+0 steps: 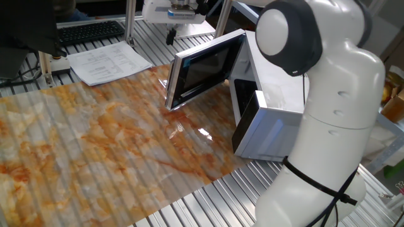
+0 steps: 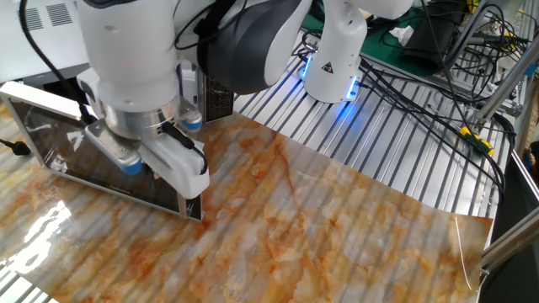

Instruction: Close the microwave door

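Observation:
The microwave [image 1: 273, 123] is a silver-grey box at the right of the table. In the other fixed view its vented top [image 2: 42, 18] shows at the upper left. The microwave door [image 1: 203, 70] stands wide open, swung out to the left, dark glass facing the table. It also shows in the other fixed view [image 2: 59, 151], with its silver bar handle [image 2: 182, 204] at the near edge. My gripper [image 1: 169, 35] hangs behind the door's far upper side. Its white body [image 2: 173, 160] covers the door's handle end. The fingers are shut.
Papers [image 1: 108, 63] and a keyboard [image 1: 88, 30] lie at the back left. An orange marbled mat [image 1: 95, 145] covers the table. My own arm's large white body [image 1: 334, 113] stands right of the microwave. Cables [image 2: 438, 76] and the arm's blue-lit base [image 2: 335, 71] lie behind.

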Available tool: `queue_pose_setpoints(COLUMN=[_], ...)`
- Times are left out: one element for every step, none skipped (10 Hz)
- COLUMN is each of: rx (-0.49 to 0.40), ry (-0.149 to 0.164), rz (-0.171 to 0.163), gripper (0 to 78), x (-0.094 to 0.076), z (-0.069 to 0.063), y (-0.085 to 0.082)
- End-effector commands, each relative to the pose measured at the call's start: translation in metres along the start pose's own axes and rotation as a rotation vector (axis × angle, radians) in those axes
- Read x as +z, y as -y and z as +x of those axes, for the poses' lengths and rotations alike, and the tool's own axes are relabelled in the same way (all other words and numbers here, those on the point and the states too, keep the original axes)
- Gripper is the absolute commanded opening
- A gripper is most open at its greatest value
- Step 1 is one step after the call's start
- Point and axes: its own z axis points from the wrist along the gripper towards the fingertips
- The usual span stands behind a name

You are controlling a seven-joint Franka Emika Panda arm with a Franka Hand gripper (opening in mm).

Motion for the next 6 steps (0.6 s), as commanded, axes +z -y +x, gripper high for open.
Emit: queue_pose_setpoints(rx=[0.004, 0.003, 0.006, 0.006, 0.004, 0.0], ry=[0.003, 0.003, 0.003, 0.003, 0.003, 0.002], rz=[0.001, 0.001, 0.001, 0.002, 0.002, 0.003], gripper=[0.0, 0.0, 0.0, 0.0, 0.0, 0.0], x=[0.003, 0.006, 0.007, 0.008, 0.008, 0.008], z=[0.02, 0.028, 0.033, 0.037, 0.04, 0.047], y=[0.003, 0.004, 0.005, 0.006, 0.006, 0.009])
